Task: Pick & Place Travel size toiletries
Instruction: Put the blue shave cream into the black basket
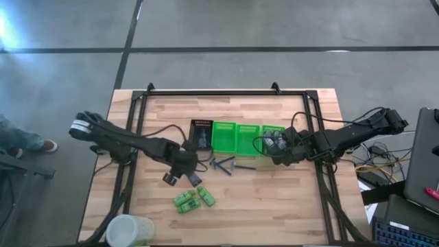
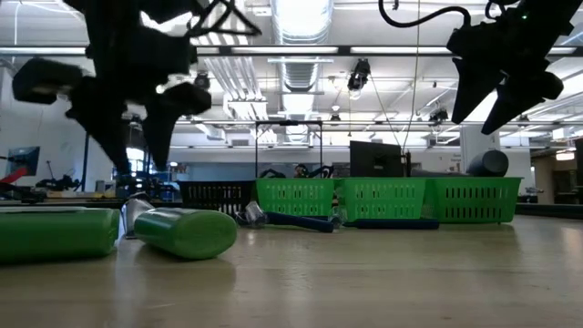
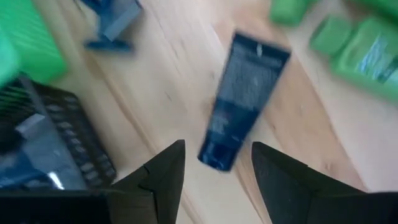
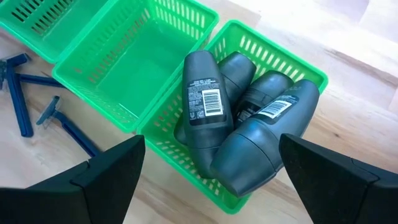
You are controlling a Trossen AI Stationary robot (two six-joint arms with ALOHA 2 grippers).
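Grey oval bottles (image 4: 249,130) lie piled in the rightmost green tray (image 1: 273,132). My right gripper (image 4: 211,186) hangs open above them, clear of them, also seen in the low view (image 2: 487,105). A dark flat packet (image 3: 242,102) lies flat on the wood, just ahead of my open left gripper (image 3: 217,180), whose fingers hover above its nearer end. In the high view that packet (image 1: 195,180) is beside the left gripper (image 1: 184,168). Green tubes (image 1: 193,199) lie toward the near edge. Blue razors (image 1: 230,165) lie in front of the trays.
A black slotted tray (image 1: 200,134) with something dark in it stands left of two empty green trays (image 1: 233,137). A pale round container (image 1: 130,230) sits at the near left corner. Bare wood lies near and right of the green tubes (image 2: 187,232).
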